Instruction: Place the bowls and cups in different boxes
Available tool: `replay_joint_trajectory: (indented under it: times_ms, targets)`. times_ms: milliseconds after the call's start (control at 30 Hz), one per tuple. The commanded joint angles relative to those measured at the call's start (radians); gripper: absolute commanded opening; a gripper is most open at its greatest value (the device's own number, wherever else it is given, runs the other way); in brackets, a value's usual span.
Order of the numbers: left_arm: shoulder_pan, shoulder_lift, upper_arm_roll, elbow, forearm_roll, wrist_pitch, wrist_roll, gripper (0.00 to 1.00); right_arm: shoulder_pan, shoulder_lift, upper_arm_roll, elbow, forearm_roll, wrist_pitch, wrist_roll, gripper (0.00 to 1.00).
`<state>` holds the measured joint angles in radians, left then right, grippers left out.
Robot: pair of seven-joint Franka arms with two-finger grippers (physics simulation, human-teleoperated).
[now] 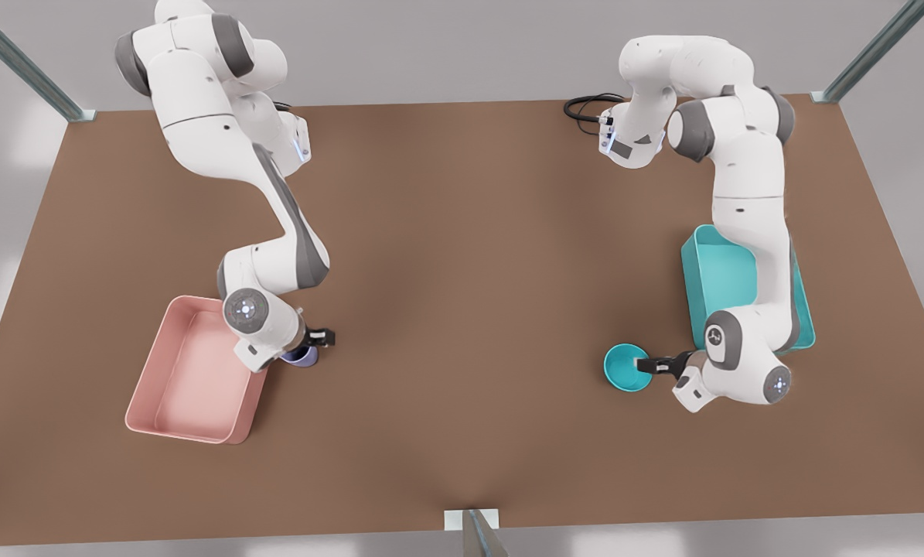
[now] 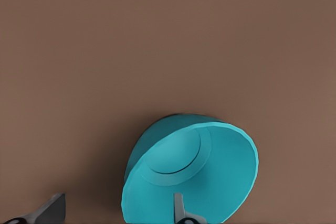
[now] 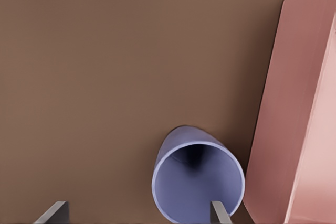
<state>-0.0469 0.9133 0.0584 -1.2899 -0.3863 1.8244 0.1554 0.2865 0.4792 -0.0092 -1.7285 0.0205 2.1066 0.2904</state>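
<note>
Pink box (image 1: pixel 169 402) lies beside the cup (image 3: pixel 198 187), straddled at its rim by parted right fingers (image 3: pixel 219 212); left fingers (image 2: pixel 179 206) likewise straddle the light, slippery-looking bowl (image 2: pixel 199 177) rim.

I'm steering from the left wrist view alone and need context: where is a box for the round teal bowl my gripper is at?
Observer: A shallow rectangular teal plastic box sits close by the small round teal plastic bowl, toward the front view's right, partly behind the left arm.
Operator: And the other arm?
Observer: The right gripper is open at the lavender-purple handleless cup.
Operator: Its box?
Observer: A pale pink rectangular plastic box lies right beside that cup.
</note>
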Motion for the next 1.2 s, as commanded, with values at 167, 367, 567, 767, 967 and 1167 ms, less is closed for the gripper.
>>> replay_joint_trajectory:
  times_ms: [167, 367, 567, 767, 967, 1167]
  targets:
    - [-0.007, -0.007, 0.000, -0.015, -0.075, 0.101, 0.118, 0.21, -0.001, 0.001, 0.002, -0.088, -0.002, 0.095, 0.228, 1.00]
    - [-0.024, -0.031, 0.014, -0.014, -0.060, 0.052, 0.090, 0.21, 0.000, 0.038, 0.000, -0.085, -0.002, 0.098, 0.223, 1.00]
    - [-0.035, -0.430, 0.291, -0.057, 0.250, -0.339, 0.019, 0.21, 0.003, 0.073, 0.000, -0.075, -0.004, 0.098, 0.220, 1.00]
    - [0.091, -0.493, 0.321, -0.356, 0.373, -0.071, 0.250, 0.21, 0.003, 0.099, 0.002, -0.066, -0.005, 0.098, 0.219, 0.33]
    - [0.087, -0.400, 0.313, -0.525, 0.316, 0.223, 0.283, 0.21, -0.006, 0.072, 0.002, -0.031, 0.012, 0.082, 0.230, 0.21]
    - [0.090, -0.341, 0.296, -0.555, 0.313, 0.271, 0.312, 0.73, -0.082, -0.048, -0.009, 0.098, 0.001, -0.059, -0.069, 0.21]
